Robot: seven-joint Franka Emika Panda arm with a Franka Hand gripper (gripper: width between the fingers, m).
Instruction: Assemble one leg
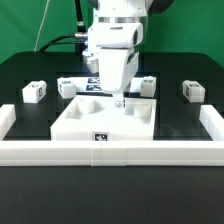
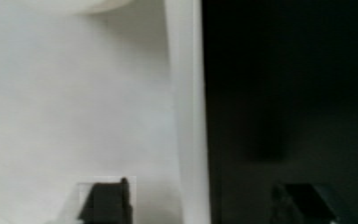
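The hand [image 1: 120, 100] hangs low over the rear part of the large white panel [image 1: 75, 122], its two dark fingers [image 2: 105, 203] spread apart and holding nothing. In the wrist view one fingertip sits over the pale panel [image 2: 69, 110] and the other over a dark surface, with a straight white edge running between them. Whether that dark area is the tabletop cannot be told. No leg is in the grip; all four lie loose on the black tabletop [image 1: 20, 72]. The first leg [image 1: 33, 92] rests well away from the hand toward the exterior view's left, clear of the panel. It is a small chunky white block with black-and-white square tags on its top and right side. The second leg [image 1: 192, 91] lies about as far from the hand toward the exterior view's right, with the same squat white shape and dark tag. The third leg [image 1: 67, 88] and the fourth leg [image 1: 147, 86] sit nearer the hand on either side, just behind the panel's back edge. Both are white and tagged, though too small to show more. In front of the panel, on the far side from the arm, runs a thick white frame [image 1: 110, 152].
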